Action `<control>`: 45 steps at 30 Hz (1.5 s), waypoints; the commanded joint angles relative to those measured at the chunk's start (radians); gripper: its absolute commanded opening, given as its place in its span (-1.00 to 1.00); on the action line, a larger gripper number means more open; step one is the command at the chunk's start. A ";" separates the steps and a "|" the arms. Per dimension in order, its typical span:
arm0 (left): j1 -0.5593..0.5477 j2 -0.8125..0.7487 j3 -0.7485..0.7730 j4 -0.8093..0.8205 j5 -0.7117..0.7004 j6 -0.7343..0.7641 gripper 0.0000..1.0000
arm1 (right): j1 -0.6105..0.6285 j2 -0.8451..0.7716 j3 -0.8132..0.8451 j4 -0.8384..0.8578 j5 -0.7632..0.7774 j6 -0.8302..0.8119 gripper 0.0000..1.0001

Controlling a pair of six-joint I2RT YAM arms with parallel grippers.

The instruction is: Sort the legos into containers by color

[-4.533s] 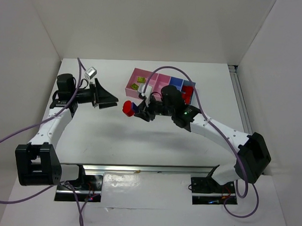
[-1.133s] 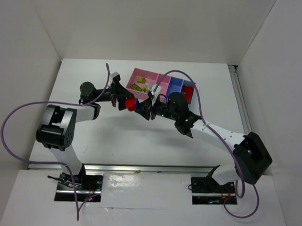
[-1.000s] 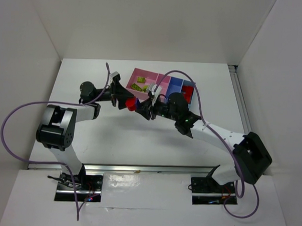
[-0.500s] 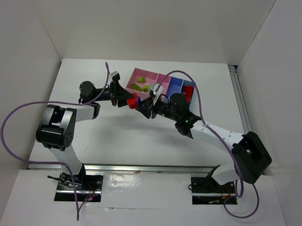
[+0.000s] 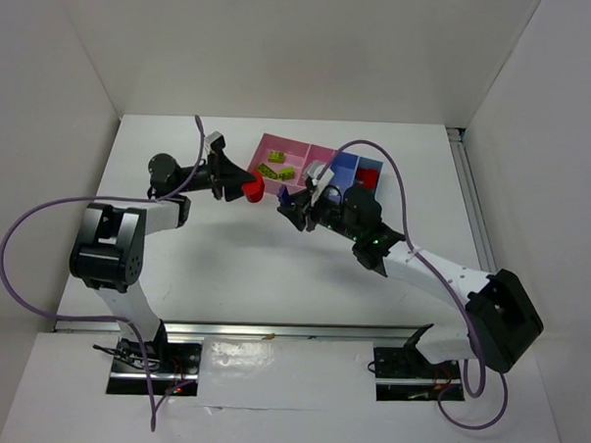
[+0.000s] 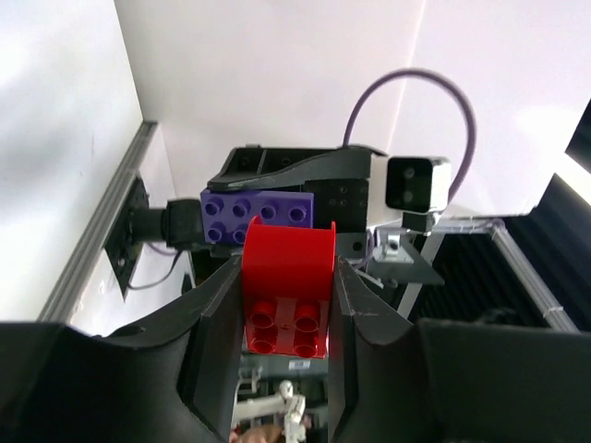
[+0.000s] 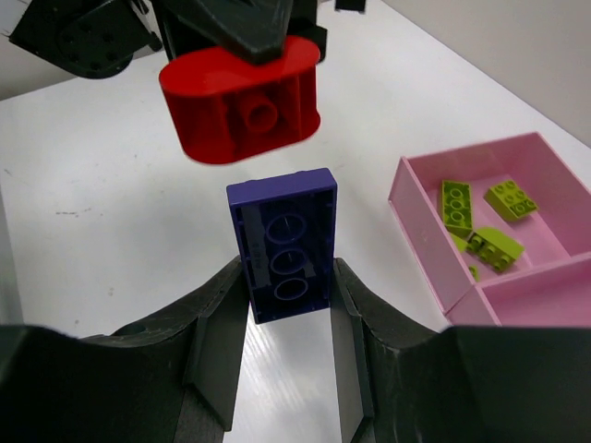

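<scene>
My left gripper [image 5: 242,187] [image 6: 288,269] is shut on a red lego [image 5: 252,188] [image 6: 288,281] above the table, left of the containers. The right gripper [image 5: 288,204] [image 7: 286,272] is shut on a dark blue lego [image 5: 285,194] [image 7: 284,242], held end-on. A small gap separates the two bricks. In the right wrist view the red lego [image 7: 242,97] hangs just beyond the blue one. In the left wrist view the blue lego [image 6: 257,218] sits behind the red one. Lime-green legos [image 5: 276,167] [image 7: 480,217] lie in the large pink container [image 5: 284,145] [image 7: 425,231].
The row of containers runs right from the pink bin: a small pink compartment [image 5: 323,156], a blue one [image 5: 345,163], and one holding red legos [image 5: 368,176]. Purple cables loop over both arms. White walls close in the table on three sides.
The left gripper has shut on the red lego, which was joined to the blue one. The two bricks have come apart, the left arm drawing back left and the right arm moving right.
</scene>
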 commanded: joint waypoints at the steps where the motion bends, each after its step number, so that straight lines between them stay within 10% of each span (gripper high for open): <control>1: 0.014 0.014 0.038 0.554 -0.031 -0.196 -1.00 | -0.005 -0.059 -0.004 -0.025 0.037 -0.016 -0.68; 9: 0.034 0.035 0.047 0.456 -0.015 -0.161 -1.00 | -0.057 -0.027 0.079 -0.176 0.317 0.027 -0.66; 12: 0.034 -0.026 0.038 0.196 0.033 0.096 -1.00 | -0.106 0.022 0.208 -0.304 0.351 0.113 -0.54; 14: 0.034 -0.090 0.059 -0.328 0.033 0.340 -1.00 | -0.140 0.087 0.275 -0.390 0.342 0.160 -0.52; 17: 0.034 -0.189 0.342 -1.291 -0.158 1.139 -1.00 | -0.154 0.151 0.350 -0.408 0.325 0.202 -0.54; 20: 0.013 -0.170 0.507 -1.657 -0.306 1.358 -1.00 | -0.163 0.219 0.402 -0.417 0.334 0.239 -0.57; 28: 0.022 -0.170 0.460 -1.669 -0.306 1.358 -1.00 | -0.184 0.515 0.746 -0.656 0.419 0.372 -0.61; 45: -0.009 -0.210 0.441 -1.715 -0.349 1.389 -1.00 | -0.224 0.639 0.745 -0.587 0.497 0.478 -0.15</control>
